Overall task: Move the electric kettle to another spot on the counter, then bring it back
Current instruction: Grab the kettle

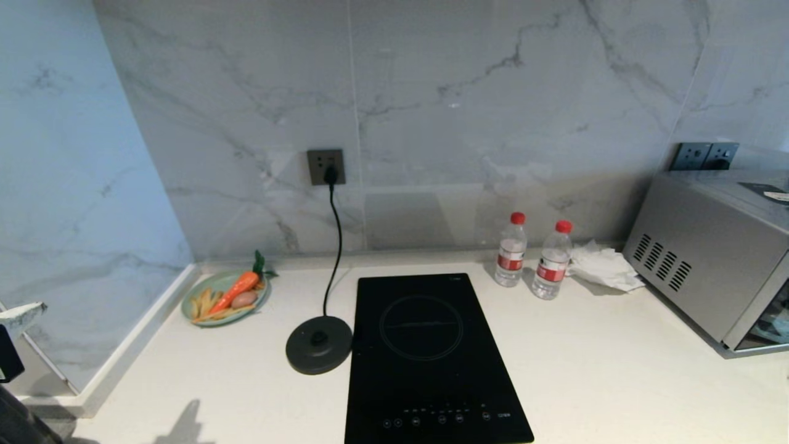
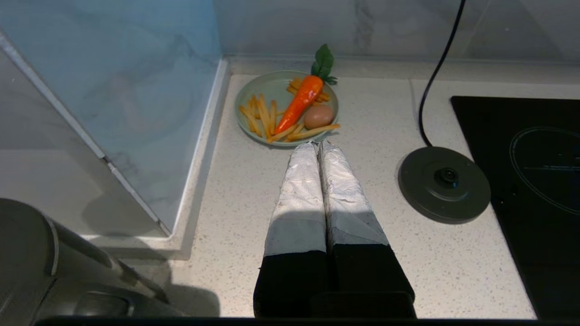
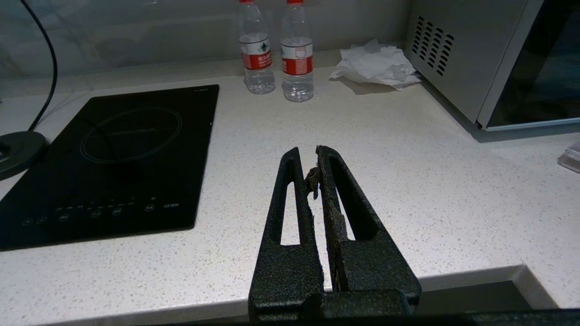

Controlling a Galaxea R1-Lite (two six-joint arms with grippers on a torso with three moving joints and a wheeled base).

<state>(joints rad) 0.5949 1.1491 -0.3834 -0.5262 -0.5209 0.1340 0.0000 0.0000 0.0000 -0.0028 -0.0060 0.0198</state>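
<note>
The electric kettle is only partly in view. Its round dark-grey base [image 1: 318,344] sits bare on the off-white counter [image 1: 616,382], just left of the hob, with its cord running up to the wall socket [image 1: 326,166]. My left gripper [image 2: 318,144] is shut on nothing, its foil-wrapped fingers pressed together above the counter and pointing at the green plate [image 2: 253,93]; it shows at the left edge of the head view [image 1: 34,308]. My right gripper [image 3: 308,151] is shut and empty, parked over the counter's front edge right of the hob.
The black hob [image 1: 425,357] lies mid-counter. Two water bottles [image 1: 510,250], a crumpled tissue [image 1: 604,265] and a silver microwave [image 1: 709,259] stand at the back right. The plate holds a carrot, fries and an egg. The dark grey rounded kettle fills one near corner of the left wrist view.
</note>
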